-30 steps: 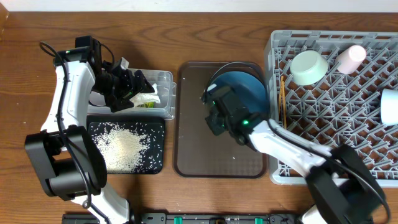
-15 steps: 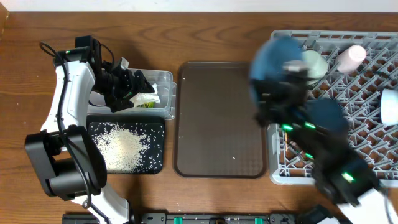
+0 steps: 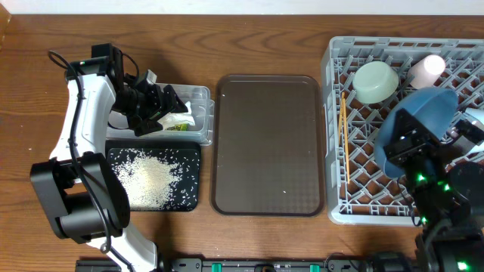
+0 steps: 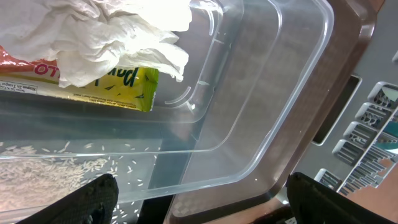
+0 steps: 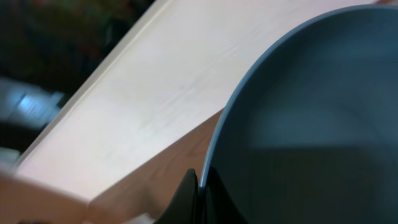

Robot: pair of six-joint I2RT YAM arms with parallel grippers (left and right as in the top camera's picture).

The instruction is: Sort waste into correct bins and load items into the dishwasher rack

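The right gripper (image 5: 198,186) has its jaws clamped tight on the rim of the blue plate-bowl (image 3: 423,113). The plate-bowl is tipped steeply on edge over the right half of the dishwasher rack (image 3: 355,204), just this side of the mint-green bowl (image 3: 376,81), with the pegs directly beneath it. The left gripper (image 4: 205,199) hovers over the clear tub (image 4: 261,93), jaws wide apart.

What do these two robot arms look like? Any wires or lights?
The left arm has white tubes, chunky black joints and a looping black cable; its hand is black. The right arm shows black joints with small green lights.
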